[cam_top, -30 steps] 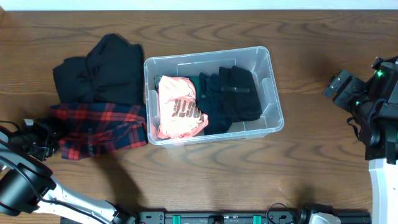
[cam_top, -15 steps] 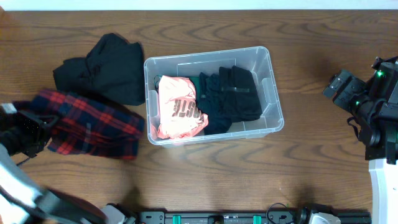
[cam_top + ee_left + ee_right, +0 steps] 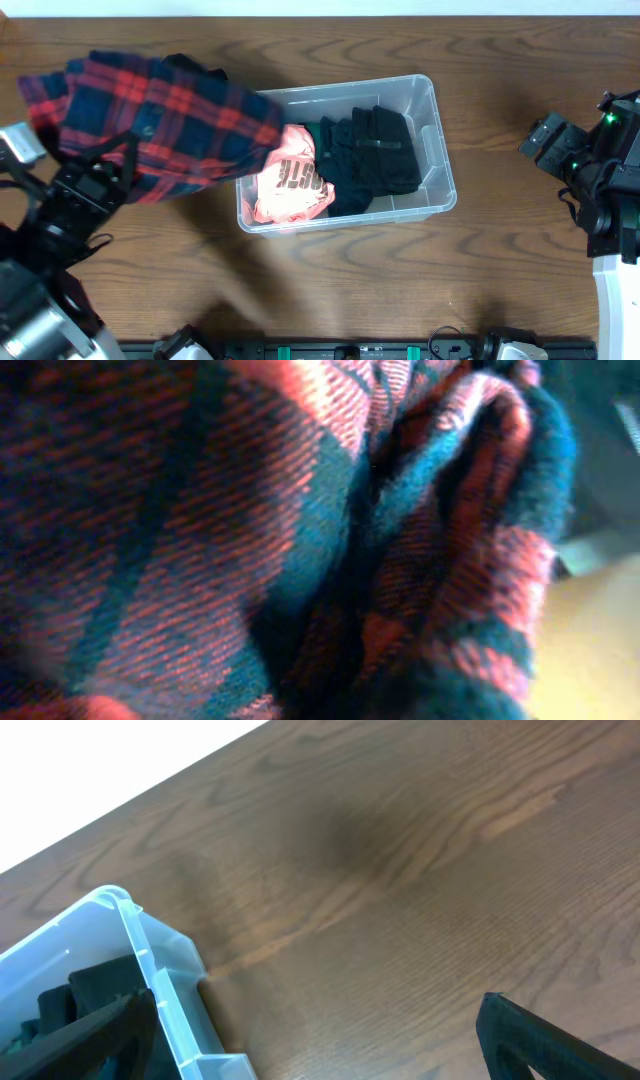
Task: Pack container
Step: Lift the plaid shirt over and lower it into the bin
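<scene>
The left gripper (image 3: 108, 160) is pinched tight on a red and blue check shirt (image 3: 160, 115). It holds the shirt up off the table (image 3: 500, 270). The shirt hangs wide, and one end of it covers the left edge of the container (image 3: 443, 170). In the left wrist view the shirt (image 3: 300, 540) fills most of the picture, so the fingers are hidden.

The container sits in the middle of the table. A pink shirt (image 3: 285, 180) lies in its left part. Black clothes (image 3: 375, 150) lie beside it, in the middle and right part. A bit of black cloth (image 3: 195, 62) peeks out behind the check shirt.

The right gripper (image 3: 315, 1003) is spread wide and holds nothing. It is over the bare table, well apart from the right side of the container (image 3: 150, 970).
</scene>
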You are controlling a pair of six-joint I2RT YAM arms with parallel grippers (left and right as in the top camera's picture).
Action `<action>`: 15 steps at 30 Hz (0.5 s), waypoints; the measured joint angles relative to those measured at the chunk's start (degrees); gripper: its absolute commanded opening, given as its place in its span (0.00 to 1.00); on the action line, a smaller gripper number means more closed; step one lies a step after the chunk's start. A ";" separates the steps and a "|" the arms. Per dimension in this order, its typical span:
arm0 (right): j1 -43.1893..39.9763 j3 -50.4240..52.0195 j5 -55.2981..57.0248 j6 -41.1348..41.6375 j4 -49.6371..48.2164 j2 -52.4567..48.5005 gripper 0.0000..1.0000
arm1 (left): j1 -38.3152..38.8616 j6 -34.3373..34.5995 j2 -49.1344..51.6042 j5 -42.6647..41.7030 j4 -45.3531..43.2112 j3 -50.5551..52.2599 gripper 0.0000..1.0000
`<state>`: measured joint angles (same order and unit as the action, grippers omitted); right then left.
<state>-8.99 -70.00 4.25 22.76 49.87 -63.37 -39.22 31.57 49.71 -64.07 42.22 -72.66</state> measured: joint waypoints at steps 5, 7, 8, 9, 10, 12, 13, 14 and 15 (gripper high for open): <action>0.00 0.00 0.00 0.00 0.00 0.00 0.99 | 10.10 9.73 -2.14 5.68 -4.55 0.00 0.06; 0.00 0.00 0.00 0.00 -0.02 0.00 0.99 | 14.29 12.72 -1.33 8.57 -6.38 0.00 0.06; 0.00 0.00 0.00 0.00 0.00 0.00 0.99 | 16.61 14.21 -0.76 10.25 -7.04 0.00 0.06; 0.00 0.00 0.00 0.00 0.00 0.00 0.99 | 19.12 15.78 -0.02 12.15 -7.56 0.00 0.06; 0.00 0.00 0.00 0.00 0.00 0.00 0.99 | 21.09 16.87 0.59 13.73 -7.80 0.00 0.06; 0.00 0.00 0.00 0.00 0.00 0.00 0.99 | 26.64 19.52 2.60 18.16 -8.55 0.00 0.06; 0.00 0.00 0.00 0.00 0.00 0.00 0.99 | 29.27 20.48 3.76 20.24 -9.18 0.02 0.06; 0.00 0.00 0.00 0.00 0.00 0.00 0.99 | 31.95 21.35 5.05 22.29 -10.01 0.02 0.06; 0.00 0.00 0.00 0.00 0.00 0.00 0.99 | 34.84 22.25 6.49 24.37 -11.17 0.04 0.06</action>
<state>-8.99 -70.00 4.25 22.76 49.87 -63.37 -4.38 53.82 56.21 -39.70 31.05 -72.62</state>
